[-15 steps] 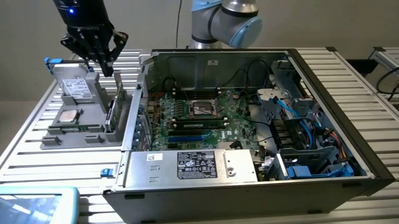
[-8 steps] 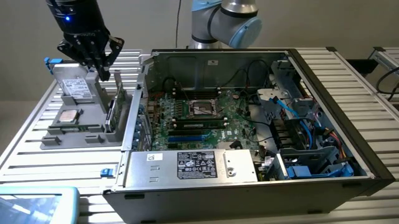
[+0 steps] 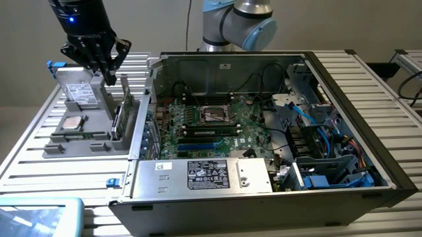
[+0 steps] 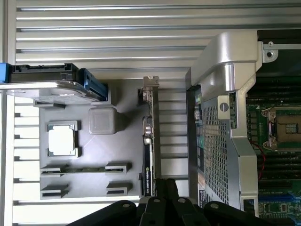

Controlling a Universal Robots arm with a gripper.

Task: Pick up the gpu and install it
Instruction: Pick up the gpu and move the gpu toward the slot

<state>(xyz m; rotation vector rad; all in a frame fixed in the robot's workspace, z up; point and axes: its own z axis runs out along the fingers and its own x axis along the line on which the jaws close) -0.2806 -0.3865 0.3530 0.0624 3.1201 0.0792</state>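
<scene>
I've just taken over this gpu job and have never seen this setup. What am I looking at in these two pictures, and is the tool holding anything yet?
The machine is one robot arm with a black tool at its end. The exterior view comes from a camera off the arm, looking over the slatted table. The wrist view comes from a camera on the wrist, looking down past the tool. On the table stand an open computer case and, on the exterior view's left, a grey parts holder. The holder carries a hard drive, a processor chip and the gpu, standing on edge. The tool hangs above the gpu's end; the card sits in the holder, not yet lifted.
</scene>
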